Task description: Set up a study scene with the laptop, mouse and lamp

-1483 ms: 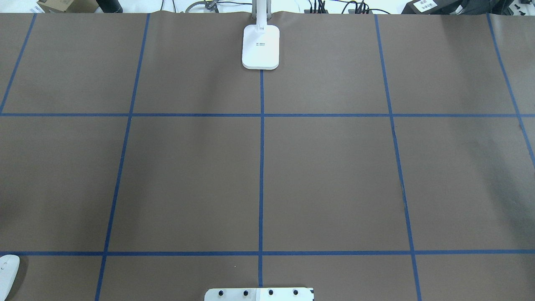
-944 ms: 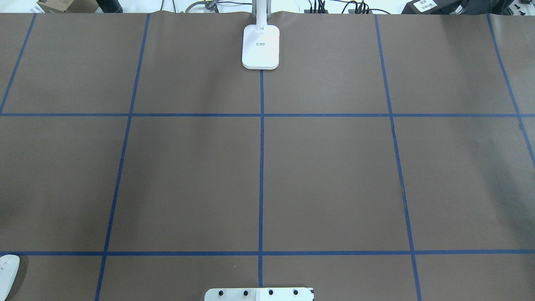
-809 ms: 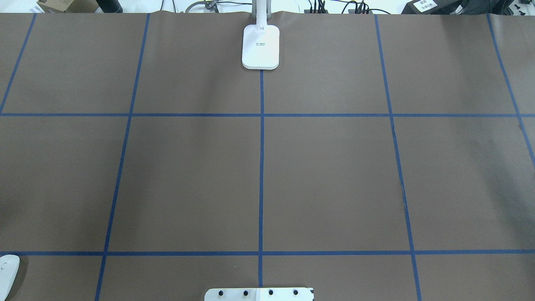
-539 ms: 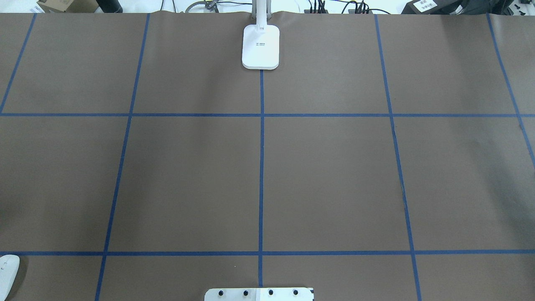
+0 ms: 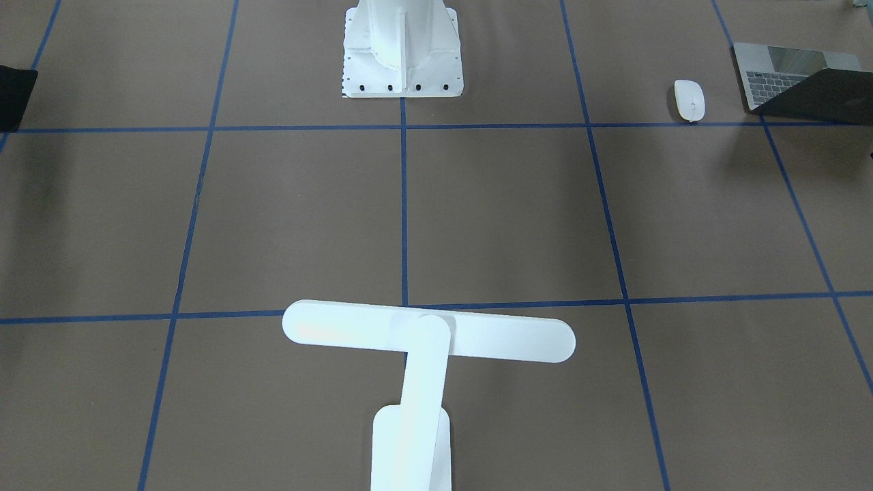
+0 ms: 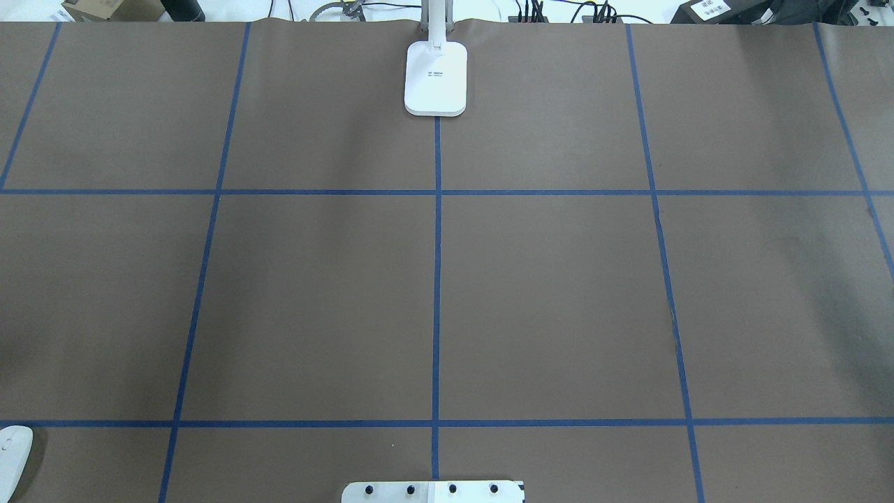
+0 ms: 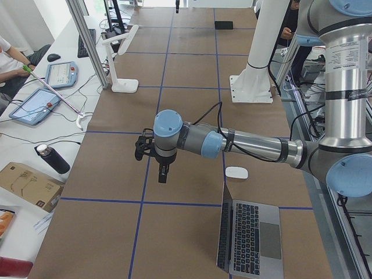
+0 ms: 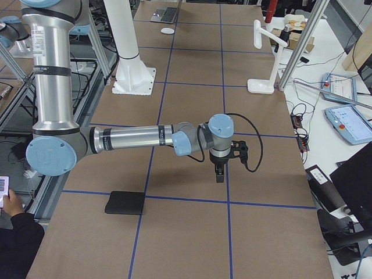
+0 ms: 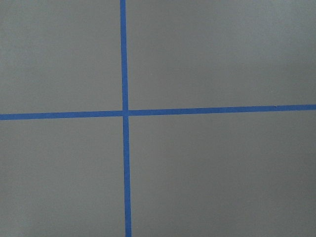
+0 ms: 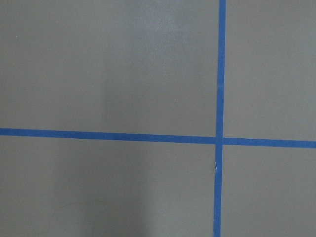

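Observation:
The grey laptop [image 5: 769, 82] stands open at the table's corner on my left side, its keyboard [image 7: 250, 232] facing up. The white mouse [image 5: 689, 99] lies beside it on the brown paper, also cut by the overhead view's edge [image 6: 12, 448]. The white T-shaped lamp [image 5: 428, 334] stands at the far middle edge, its base [image 6: 435, 77] on a blue line. My left gripper [image 7: 163, 173] hangs over the table beyond the mouse [image 7: 236, 172]. My right gripper [image 8: 219, 174] hangs over the table's other end. For both I cannot tell open from shut. Both wrist views show only paper and tape.
A flat black square pad [image 8: 125, 202] lies near the robot's side on my right, also at the front view's edge [image 5: 12, 97]. The white pedestal [image 5: 401, 48] stands at the near middle edge. A person [image 7: 9, 55], tablets and cables are past the far edge.

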Robot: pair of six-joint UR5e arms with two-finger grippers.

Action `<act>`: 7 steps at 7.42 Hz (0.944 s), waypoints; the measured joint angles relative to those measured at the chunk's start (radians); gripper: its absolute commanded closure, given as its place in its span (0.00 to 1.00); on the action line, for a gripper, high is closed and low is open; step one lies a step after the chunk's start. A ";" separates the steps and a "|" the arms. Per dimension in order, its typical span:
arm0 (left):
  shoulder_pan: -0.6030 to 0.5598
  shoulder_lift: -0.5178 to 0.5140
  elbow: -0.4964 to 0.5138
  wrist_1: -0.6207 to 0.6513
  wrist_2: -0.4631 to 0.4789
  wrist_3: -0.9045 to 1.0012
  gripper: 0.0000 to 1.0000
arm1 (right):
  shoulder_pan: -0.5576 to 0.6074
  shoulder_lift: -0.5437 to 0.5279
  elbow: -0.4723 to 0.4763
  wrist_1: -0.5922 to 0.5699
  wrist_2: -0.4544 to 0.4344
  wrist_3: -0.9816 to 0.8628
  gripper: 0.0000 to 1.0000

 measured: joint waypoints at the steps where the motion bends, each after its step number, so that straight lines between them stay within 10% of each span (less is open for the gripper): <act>1: -0.001 0.009 -0.005 0.002 0.016 -0.001 0.02 | 0.000 0.001 -0.001 0.000 -0.014 0.000 0.00; 7: -0.266 0.236 -0.013 0.058 0.068 -0.009 0.00 | -0.005 0.009 0.006 0.001 -0.017 0.007 0.00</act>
